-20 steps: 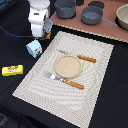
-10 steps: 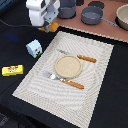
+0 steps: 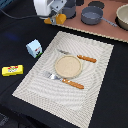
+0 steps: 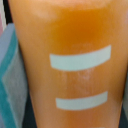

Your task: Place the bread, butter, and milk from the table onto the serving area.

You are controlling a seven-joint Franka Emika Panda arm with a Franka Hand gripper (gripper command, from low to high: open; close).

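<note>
My gripper (image 3: 54, 16) is at the back left of the exterior view, shut on the golden-orange bread (image 3: 57, 20) and holding it above the black table just beyond the placemat's far left corner. In the wrist view the bread (image 4: 70, 65) fills the picture, with two pale score marks. The milk carton (image 3: 34, 48) stands on the table left of the serving area (image 3: 95, 85). The yellow butter packet (image 3: 12, 70) lies flat further to the left and nearer the front. The tan plate (image 3: 68, 65) sits mid-mat between the orange-handled cutlery (image 3: 86, 59).
A brown board (image 3: 107, 27) with grey pots (image 3: 92, 14) lies behind the placemat at the exterior view's back right. A cream bowl (image 3: 123, 16) shows at the right edge. A black cable (image 3: 20, 15) runs across the back left.
The gripper has risen and shifted toward the exterior view's right with the bread in it. The milk, the butter and the placemat have not moved.
</note>
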